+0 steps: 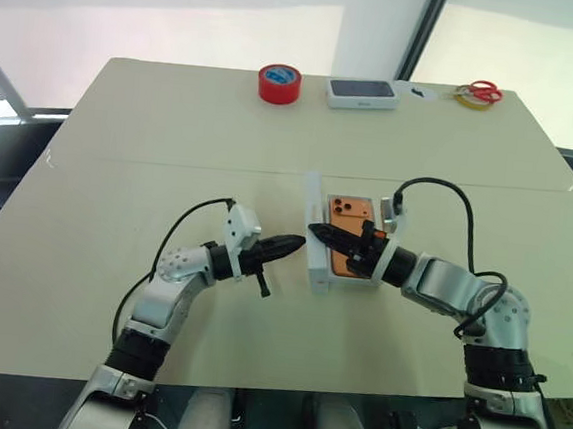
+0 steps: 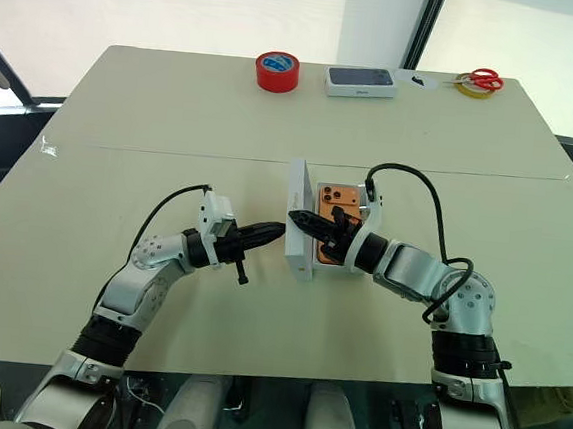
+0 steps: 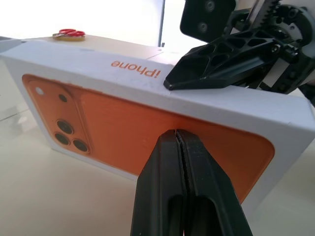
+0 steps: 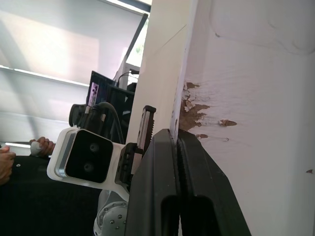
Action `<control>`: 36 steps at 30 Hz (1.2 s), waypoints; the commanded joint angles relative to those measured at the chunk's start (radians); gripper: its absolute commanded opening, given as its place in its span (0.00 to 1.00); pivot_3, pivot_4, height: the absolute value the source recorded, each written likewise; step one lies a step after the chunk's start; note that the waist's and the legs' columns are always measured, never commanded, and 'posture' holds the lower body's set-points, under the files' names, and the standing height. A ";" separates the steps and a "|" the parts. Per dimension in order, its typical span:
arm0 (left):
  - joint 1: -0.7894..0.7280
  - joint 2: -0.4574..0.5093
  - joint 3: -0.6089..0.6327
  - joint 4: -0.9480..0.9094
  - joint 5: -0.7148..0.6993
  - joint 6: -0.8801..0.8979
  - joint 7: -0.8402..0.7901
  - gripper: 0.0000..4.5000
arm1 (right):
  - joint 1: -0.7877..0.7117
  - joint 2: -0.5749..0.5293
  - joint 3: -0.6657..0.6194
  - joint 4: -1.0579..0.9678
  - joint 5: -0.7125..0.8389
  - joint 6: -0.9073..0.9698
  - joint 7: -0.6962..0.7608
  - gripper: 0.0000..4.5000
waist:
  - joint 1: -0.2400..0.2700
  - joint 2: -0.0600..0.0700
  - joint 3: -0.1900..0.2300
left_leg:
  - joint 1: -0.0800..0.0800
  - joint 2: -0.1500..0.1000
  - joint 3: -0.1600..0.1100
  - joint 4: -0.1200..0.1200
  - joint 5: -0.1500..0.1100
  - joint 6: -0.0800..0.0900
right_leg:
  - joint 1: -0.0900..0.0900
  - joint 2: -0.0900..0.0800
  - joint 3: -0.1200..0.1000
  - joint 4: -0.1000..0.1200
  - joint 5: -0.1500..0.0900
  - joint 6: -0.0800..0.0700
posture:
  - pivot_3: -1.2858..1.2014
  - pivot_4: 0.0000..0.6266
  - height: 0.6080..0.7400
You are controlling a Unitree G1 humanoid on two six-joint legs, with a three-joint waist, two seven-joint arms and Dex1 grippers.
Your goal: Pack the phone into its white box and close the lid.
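Mid-table, the phone (image 1: 351,218) is lying orange back up, apparently seated in the white box (image 1: 351,279); white wall is showing along its far and near ends, though the right arm is covering part of it. Packing step: judged done.

The lid (image 1: 315,252) is standing on its long edge just beside the box's left wall, printed orange face turned left, pale inside facing the phone. It is not yet on the box.

The left gripper (image 1: 299,244) is pointing level at the printed face, fingers (image 3: 182,162) pressed together and holding nothing; whether the tip is touching the lid is unclear. The right gripper (image 1: 315,229) is reaching across over the phone, jaws likewise closed but pinching the lid's thin wall, its tip sitting at the lid's upper edge.

Remaining, by my reading: tipping the lid rightward over the tray, squaring it to the walls, pressing it down. Risk: the lid sliding left or landing skewed on a corner.
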 commanded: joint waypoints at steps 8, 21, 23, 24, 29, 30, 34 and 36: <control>-0.103 -0.086 -0.054 0.073 0.047 -0.044 0.019 0.00 | -0.005 -0.081 -0.044 0.037 -0.222 -0.013 0.165 0.62 | 0.003 0.000 0.000 | 0.000 -0.001 0.000 0.001 0.000 0.001 | 0.000 -0.001 0.000 0.000 0.000 0.000 | 0.52 0.24 1.00; -0.237 -0.193 -0.081 0.261 0.105 -0.083 0.032 0.00 | 0.021 -0.366 -0.054 0.034 -0.832 -0.315 0.640 0.72 | 0.016 -0.001 0.000 | -0.001 0.000 0.001 0.002 0.000 0.002 | -0.001 0.001 -0.001 -0.001 0.001 0.002 | 0.52 0.24 1.00; -0.220 -0.165 -0.072 0.234 0.097 -0.072 0.010 0.00 | 0.041 -0.382 0.004 0.017 -0.977 -0.390 0.647 0.61 | 0.016 -0.001 0.000 | -0.001 0.001 0.000 0.001 0.000 0.002 | -0.001 0.002 -0.001 0.000 0.001 0.002 | 0.52 0.24 1.00; -0.208 -0.146 -0.067 0.216 0.095 -0.067 0.001 0.00 | 0.055 -0.388 0.031 0.008 -1.044 -0.433 0.660 0.55 | 0.016 -0.001 0.000 | -0.001 0.001 0.000 0.001 0.000 0.002 | -0.001 0.003 -0.001 0.000 0.001 0.002 | 0.52 0.24 1.00; -0.138 -0.036 -0.050 0.087 0.056 0.012 -0.051 0.00 | 0.096 -0.385 0.091 -0.047 -1.223 -0.549 0.710 0.01 | 0.015 0.000 0.000 | -0.001 0.002 0.000 0.001 0.000 0.002 | -0.001 0.002 -0.001 0.000 0.001 0.002 | 0.52 0.24 1.00; -0.127 -0.018 -0.048 0.064 0.047 0.033 -0.056 0.00 | 0.098 -0.381 0.092 -0.045 -1.239 -0.558 0.721 0.01 | 0.015 0.000 0.000 | -0.001 0.002 0.001 0.002 0.000 0.002 | -0.001 0.002 -0.001 0.000 0.001 0.002 | 0.52 0.24 1.00; -0.112 0.019 -0.060 0.071 0.084 0.076 -0.022 0.00 | 0.091 -0.361 0.083 -0.025 -1.287 -0.580 0.747 0.01 | 0.024 0.000 0.000 | 0.000 0.000 0.000 0.002 0.000 0.002 | 0.001 0.000 0.000 -0.001 -0.001 -0.001 | 0.52 0.24 1.00; -0.137 -0.002 -0.068 0.133 0.122 0.079 0.038 0.00 | 0.086 -0.351 0.080 -0.019 -1.296 -0.579 0.764 0.01 | 0.025 0.000 0.000 | 0.000 0.000 0.000 0.003 0.000 0.001 | 0.002 -0.001 0.000 -0.001 -0.001 -0.002 | 0.52 0.24 1.00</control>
